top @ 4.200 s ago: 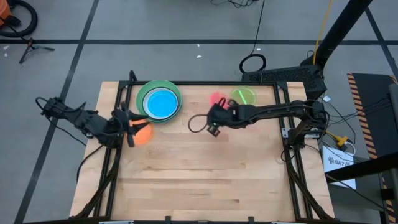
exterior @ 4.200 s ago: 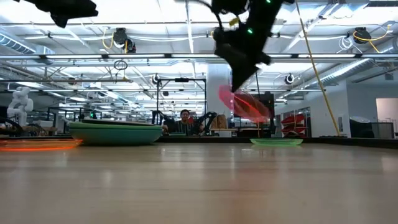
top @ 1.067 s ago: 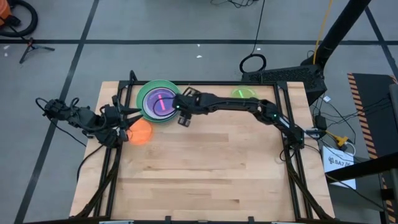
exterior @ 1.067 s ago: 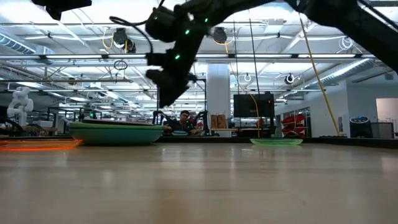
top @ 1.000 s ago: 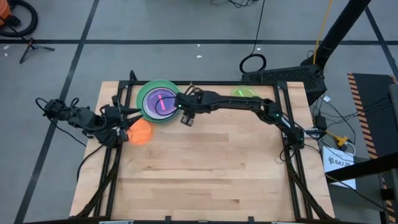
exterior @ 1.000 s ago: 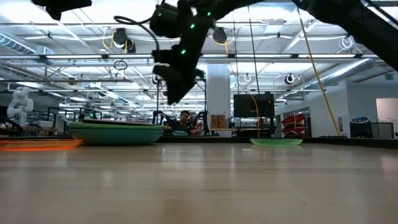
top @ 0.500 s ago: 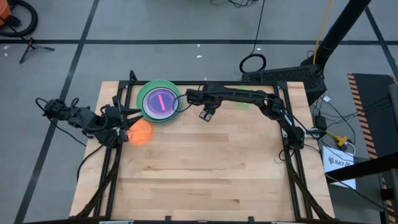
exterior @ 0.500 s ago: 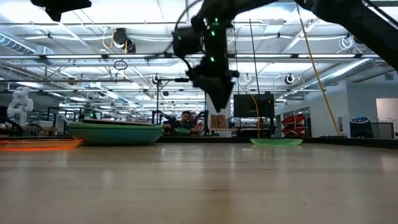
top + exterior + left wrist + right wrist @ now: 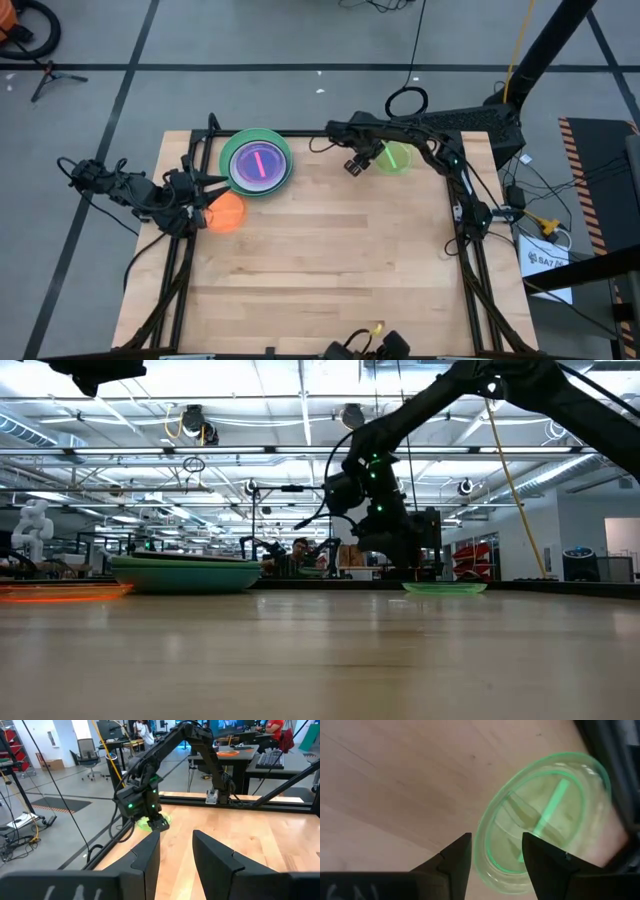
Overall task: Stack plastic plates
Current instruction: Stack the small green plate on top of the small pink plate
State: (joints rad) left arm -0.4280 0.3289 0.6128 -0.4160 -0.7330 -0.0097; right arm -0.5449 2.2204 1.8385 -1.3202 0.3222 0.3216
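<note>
One lime plate [image 9: 395,157] lies flat near the bench's [image 9: 330,260] far right corner, well apart from the plate stack [image 9: 256,164] at the far left edge and the orange plate [image 9: 227,212] beside it. Over the lime plate's near rim hangs the right gripper [image 9: 495,851], jaws partly open and holding nothing; only its wrist view shows that gap. The left gripper [image 9: 175,845] waits by the orange plate, jaws partly apart, empty.
</note>
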